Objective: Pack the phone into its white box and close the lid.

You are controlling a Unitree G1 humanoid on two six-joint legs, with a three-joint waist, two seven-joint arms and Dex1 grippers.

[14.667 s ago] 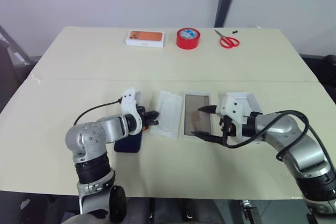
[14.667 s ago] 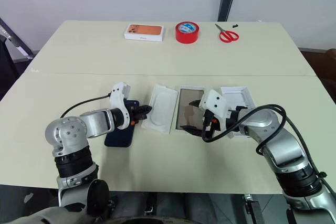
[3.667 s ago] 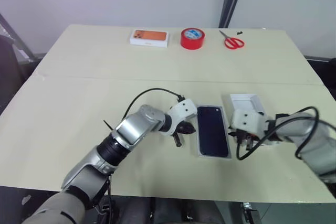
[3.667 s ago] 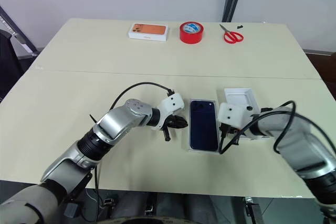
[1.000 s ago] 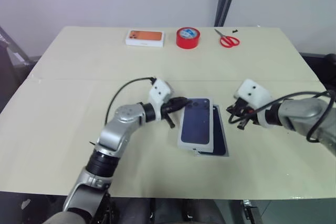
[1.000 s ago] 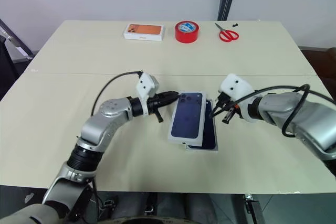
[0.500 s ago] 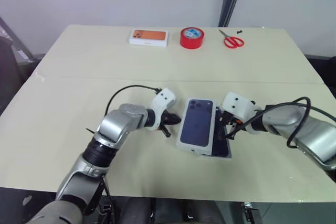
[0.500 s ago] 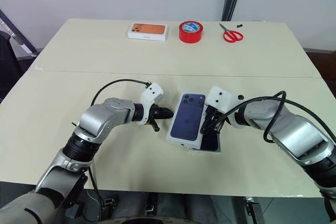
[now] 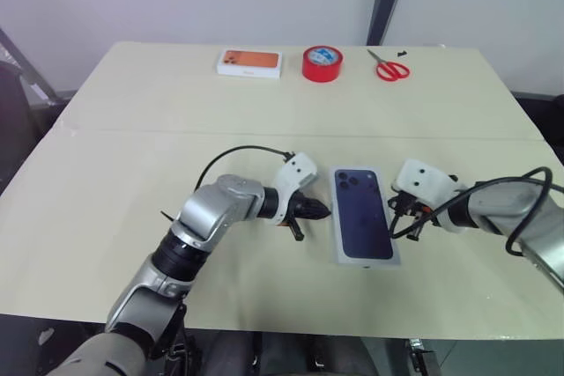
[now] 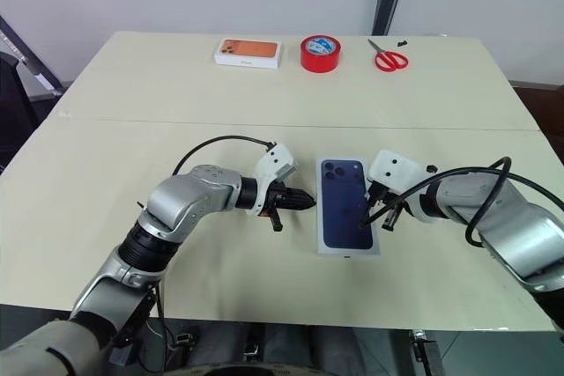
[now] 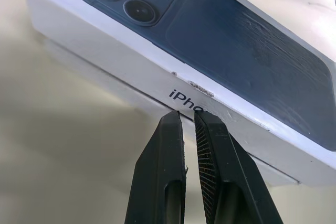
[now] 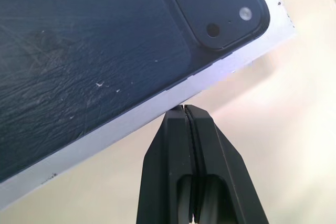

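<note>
The lid (image 9: 361,224), printed with a dark blue phone picture, lies squarely over the white box, whose wall (image 11: 94,66) shows as a thin strip under it. The phone is hidden beneath the lid. My left gripper (image 9: 317,211) points at the lid's left long side, its fingers (image 11: 210,145) shut with only a slit between them and nothing held. My right gripper (image 10: 372,217) is shut too, and its tip (image 12: 184,108) sits at the lid's right edge near the printed camera corner.
A white box with an orange picture (image 9: 248,62), a red tape roll (image 9: 322,63) and red scissors (image 9: 389,67) line the table's far edge. A black cable loops from my left wrist over the table.
The lid sat skewed over the box half a second ago and now lies straight on it. My left gripper has moved right up to the lid's side. My right gripper has shifted to its right edge.
</note>
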